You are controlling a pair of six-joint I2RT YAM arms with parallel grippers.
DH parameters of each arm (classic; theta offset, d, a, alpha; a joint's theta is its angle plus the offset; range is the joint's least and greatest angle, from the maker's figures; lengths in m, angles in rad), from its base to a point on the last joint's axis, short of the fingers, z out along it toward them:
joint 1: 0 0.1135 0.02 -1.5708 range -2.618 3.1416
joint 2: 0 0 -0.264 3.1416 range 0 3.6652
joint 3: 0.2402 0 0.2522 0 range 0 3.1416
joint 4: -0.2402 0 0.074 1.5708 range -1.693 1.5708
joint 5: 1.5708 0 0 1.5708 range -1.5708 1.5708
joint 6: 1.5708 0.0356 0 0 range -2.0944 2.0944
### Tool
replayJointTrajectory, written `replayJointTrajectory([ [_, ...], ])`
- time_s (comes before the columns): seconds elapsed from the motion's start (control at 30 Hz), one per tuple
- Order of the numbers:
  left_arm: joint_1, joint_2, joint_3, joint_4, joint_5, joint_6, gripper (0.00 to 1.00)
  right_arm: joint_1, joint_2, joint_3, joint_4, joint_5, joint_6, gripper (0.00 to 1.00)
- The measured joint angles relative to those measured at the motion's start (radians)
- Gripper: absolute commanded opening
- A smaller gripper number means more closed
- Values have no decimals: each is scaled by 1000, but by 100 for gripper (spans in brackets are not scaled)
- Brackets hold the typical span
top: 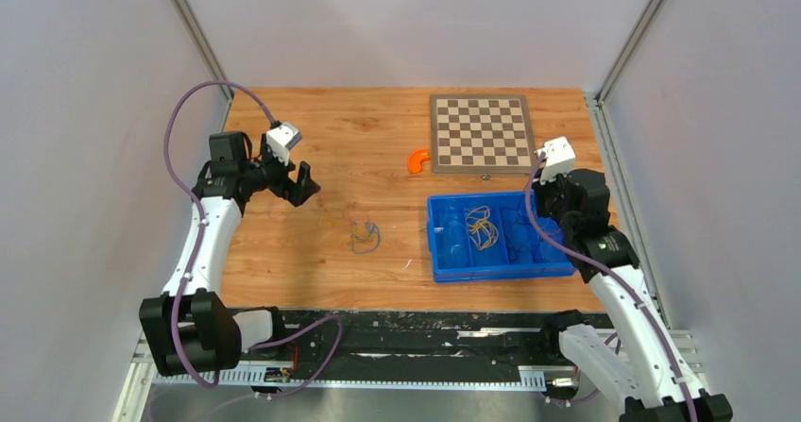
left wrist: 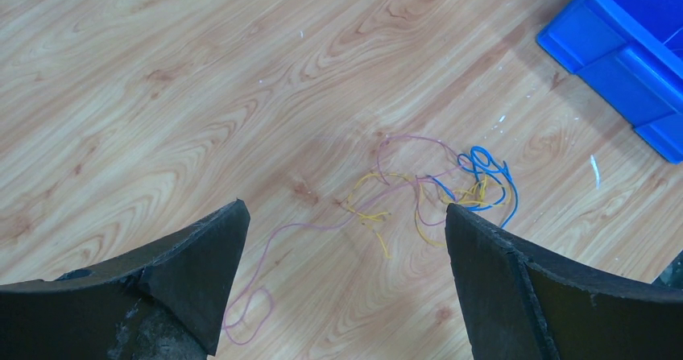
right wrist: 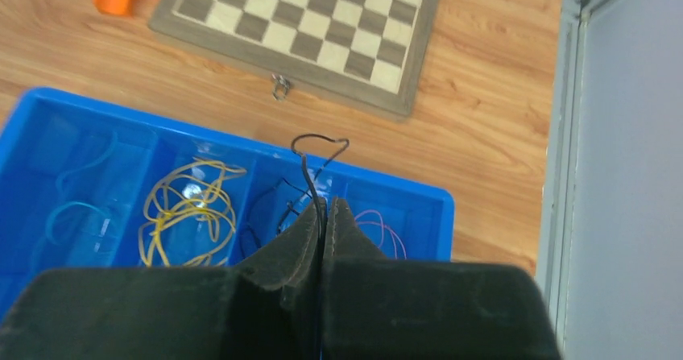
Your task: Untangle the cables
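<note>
Your right gripper fills the bottom of its wrist view. Its two fingers are pressed tight together on a thin black cable, and the cable's loop sticks up past the tips. It hangs over the right end of the blue tray, where a yellow cable lies in a middle box. In the top view your right arm bends up from the lower right corner to that end of the tray. Your left arm climbs from the lower left and turns to the right. Your left gripper hangs above the wooden table with its fingers spread wide, holding nothing. A tangle of cables, yellow, blue and pale purple, lies on the table in the middle of the top view, left of the tray.
</note>
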Motion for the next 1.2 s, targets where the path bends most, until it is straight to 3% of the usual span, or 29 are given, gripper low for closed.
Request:
replayJointTrajectory([
  [0.43, 0, -14, 2, -2, 4, -14, 100, -63, 233, -127, 71, -137, -141, 0],
  [1.03, 0, -17, 2, -6, -2, -15, 100, -76, 570, -190, 173, -171, -157, 1],
  [1.1, 0, -17, 2, -6, -4, -16, 100, -76, 574, -183, 164, -174, -155, 15],
  [1.2, 0, -17, 6, -8, -9, -19, 100, -76, 571, -154, 135, -178, -145, 27],
])
